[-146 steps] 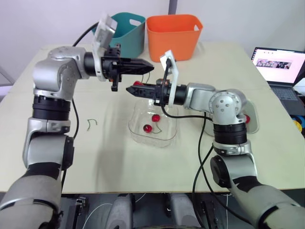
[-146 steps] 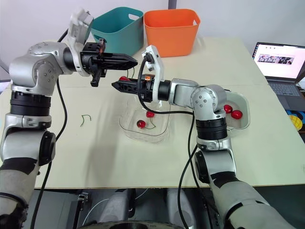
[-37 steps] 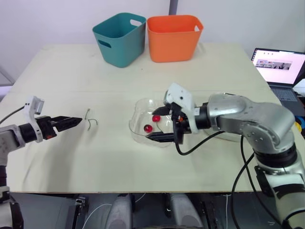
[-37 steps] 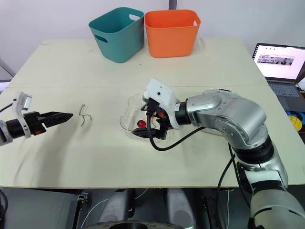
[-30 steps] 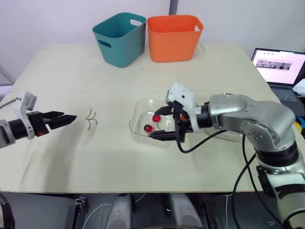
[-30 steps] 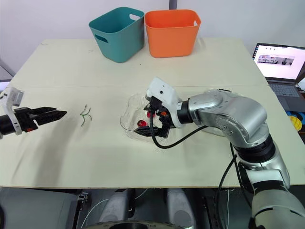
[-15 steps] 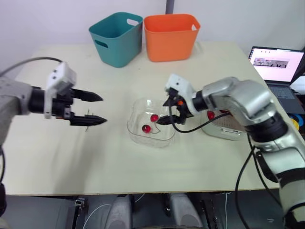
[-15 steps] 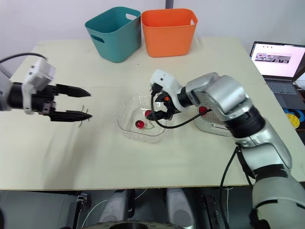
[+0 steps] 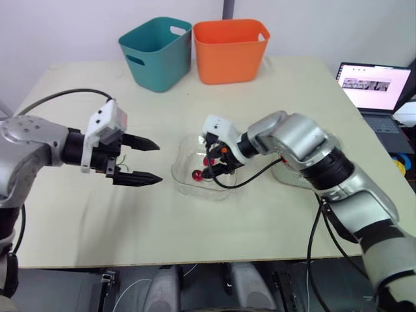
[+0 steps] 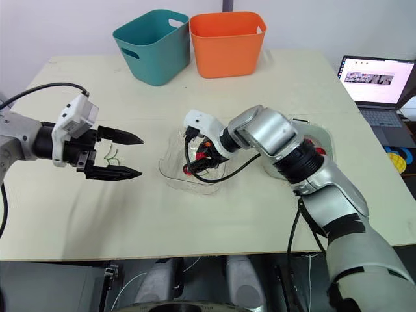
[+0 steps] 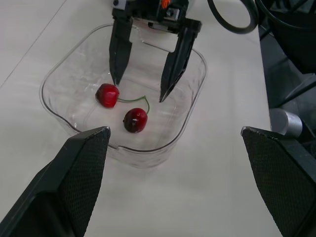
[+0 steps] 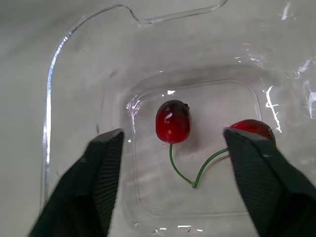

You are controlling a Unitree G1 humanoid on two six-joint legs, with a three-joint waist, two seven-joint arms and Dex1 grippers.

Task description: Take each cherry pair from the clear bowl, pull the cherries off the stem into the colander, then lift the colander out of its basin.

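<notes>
Right gripper (image 11: 139, 89) now dipped into clear plastic bowl (image 11: 195, 105), spread wide, empty, over red stemmed cherry pair (image 12: 173, 121). Left gripper (image 9: 158, 162) swung nearer, agape, empty. Grab pending.

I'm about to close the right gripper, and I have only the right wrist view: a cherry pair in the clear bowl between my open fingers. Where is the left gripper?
Observer: The left gripper is open above the table. It is on the robot's left of the clear bowl, apart from it, with its fingers pointing toward it.
Operator: Anything lying near it?
Observer: Bare green stems lie on the table beside it.
Operator: And the colander?
Observer: The colander sits on the robot's right of the bowl, largely hidden behind the right arm.
</notes>
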